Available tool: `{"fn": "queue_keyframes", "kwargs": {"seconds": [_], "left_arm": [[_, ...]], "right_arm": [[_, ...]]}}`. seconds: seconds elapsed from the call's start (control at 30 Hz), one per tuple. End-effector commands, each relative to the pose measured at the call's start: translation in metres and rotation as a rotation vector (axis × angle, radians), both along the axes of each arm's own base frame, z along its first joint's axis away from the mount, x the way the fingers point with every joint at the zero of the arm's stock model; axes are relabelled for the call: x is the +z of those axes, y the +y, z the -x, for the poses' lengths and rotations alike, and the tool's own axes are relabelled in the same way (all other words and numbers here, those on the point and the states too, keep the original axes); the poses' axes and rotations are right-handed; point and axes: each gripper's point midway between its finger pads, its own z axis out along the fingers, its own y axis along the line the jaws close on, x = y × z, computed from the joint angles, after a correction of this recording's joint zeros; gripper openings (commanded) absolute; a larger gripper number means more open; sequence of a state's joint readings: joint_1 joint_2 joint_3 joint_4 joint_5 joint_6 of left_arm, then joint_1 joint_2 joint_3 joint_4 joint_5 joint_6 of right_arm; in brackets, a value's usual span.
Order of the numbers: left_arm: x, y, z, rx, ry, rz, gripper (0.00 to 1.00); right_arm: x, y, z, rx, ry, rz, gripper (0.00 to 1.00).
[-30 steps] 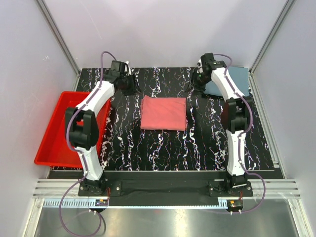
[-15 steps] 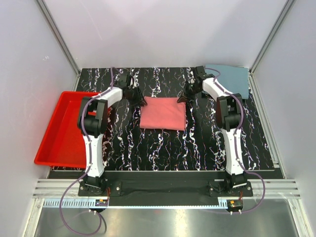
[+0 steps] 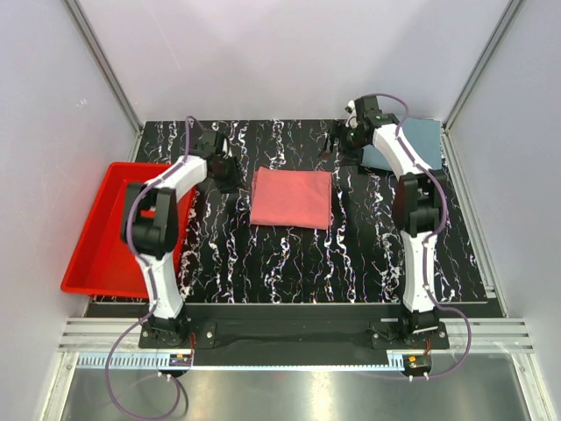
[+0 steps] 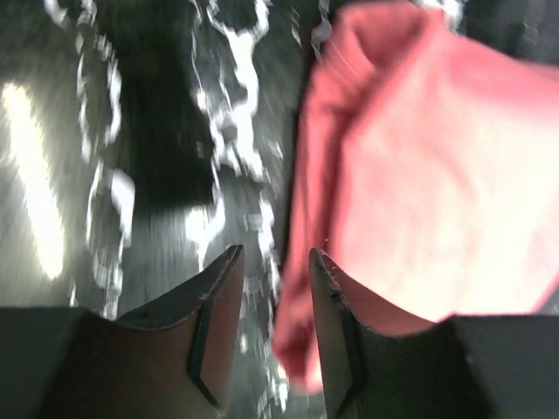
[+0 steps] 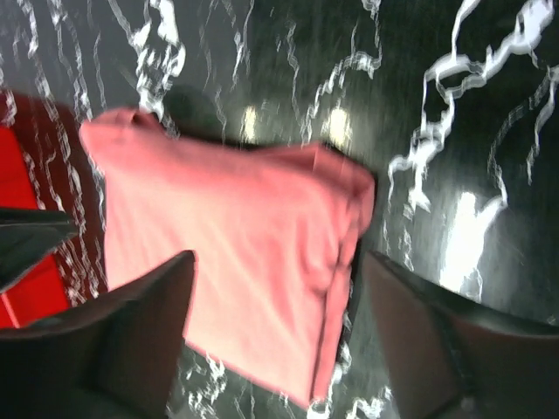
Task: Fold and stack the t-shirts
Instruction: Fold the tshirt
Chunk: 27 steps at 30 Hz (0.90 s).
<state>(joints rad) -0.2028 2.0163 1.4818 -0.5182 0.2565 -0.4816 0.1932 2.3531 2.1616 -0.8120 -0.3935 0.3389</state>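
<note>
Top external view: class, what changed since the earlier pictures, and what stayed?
The left end effector and right end effector have drawn back from the salmon-pink t-shirt, whose far corners they reached half a second ago; both open, holding nothing. That shirt, the grey-blue t-shirt and red tray stayed put.

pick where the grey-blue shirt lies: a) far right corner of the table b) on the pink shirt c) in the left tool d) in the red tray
a: the grey-blue shirt lies at the far right corner of the table, apart from the pink shirt.

Both the left tool (image 4: 272, 255) and the right tool (image 5: 276, 260) now off the pink t-shirt (image 3: 291, 198), right jaws wider.
</note>
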Motion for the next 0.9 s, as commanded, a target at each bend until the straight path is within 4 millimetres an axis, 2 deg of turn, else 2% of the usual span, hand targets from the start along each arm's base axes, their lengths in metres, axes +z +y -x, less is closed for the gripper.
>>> {"fn": "queue_keyframes", "kwargs": {"seconds": [0.0, 0.03, 0.07, 0.1, 0.13, 0.17, 0.2, 0.27, 0.3, 0.33, 0.4, 0.43, 0.5, 0.6, 0.7, 0.73, 0.87], "left_arm": [[0.076, 0.007, 0.007, -0.011, -0.172, -0.004, 0.41], [0.082, 0.005, 0.015, -0.021, -0.170, 0.006, 0.41], [0.088, 0.003, 0.022, -0.031, -0.177, 0.011, 0.41], [0.099, 0.003, 0.033, -0.035, -0.194, 0.017, 0.41], [0.104, 0.000, 0.042, -0.046, -0.192, 0.027, 0.41], [0.107, -0.003, 0.050, -0.056, -0.192, 0.031, 0.41], [0.121, -0.004, 0.060, -0.051, -0.216, 0.046, 0.41], [0.113, -0.007, 0.084, -0.063, -0.184, 0.067, 0.41], [0.124, -0.009, 0.094, -0.059, -0.206, 0.089, 0.41], [0.115, -0.011, 0.108, -0.076, -0.177, 0.095, 0.41], [0.119, -0.010, 0.125, -0.079, -0.177, 0.103, 0.41], [0.109, -0.009, 0.137, -0.081, -0.149, 0.101, 0.41], [0.112, -0.007, 0.150, -0.082, -0.154, 0.110, 0.41], [0.111, -0.002, 0.164, -0.084, -0.148, 0.099, 0.41], [0.111, 0.001, 0.172, -0.093, -0.139, 0.092, 0.41], [0.113, 0.001, 0.172, -0.095, -0.141, 0.091, 0.41], [0.116, 0.002, 0.175, -0.091, -0.152, 0.097, 0.41]], "right_arm": [[0.029, -0.011, 0.017, 0.066, -0.084, 0.047, 0.89], [0.026, -0.009, 0.021, 0.084, -0.075, 0.030, 0.98], [0.017, -0.008, 0.026, 0.099, -0.057, 0.022, 1.00], [0.013, -0.006, 0.027, 0.118, -0.061, 0.013, 1.00], [0.014, -0.004, 0.029, 0.127, -0.068, -0.002, 1.00], [0.007, -0.002, 0.028, 0.131, -0.084, -0.014, 1.00], [0.005, 0.000, 0.028, 0.136, -0.092, -0.027, 1.00], [0.001, 0.003, 0.029, 0.147, -0.102, -0.043, 1.00], [-0.001, 0.002, 0.029, 0.149, -0.104, -0.041, 1.00], [-0.006, 0.001, 0.029, 0.152, -0.100, -0.041, 1.00], [-0.009, 0.000, 0.028, 0.159, -0.104, -0.058, 0.99], [-0.010, 0.000, 0.029, 0.162, -0.102, -0.076, 0.98], [-0.015, 0.004, 0.033, 0.187, -0.096, -0.116, 0.97], [-0.026, 0.010, 0.041, 0.233, -0.067, -0.166, 0.93], [-0.048, 0.008, 0.046, 0.225, -0.017, -0.156, 0.89], [-0.058, 0.007, 0.050, 0.224, 0.007, -0.154, 0.88], [-0.073, 0.018, 0.054, 0.228, 0.023, -0.166, 0.85]]}}
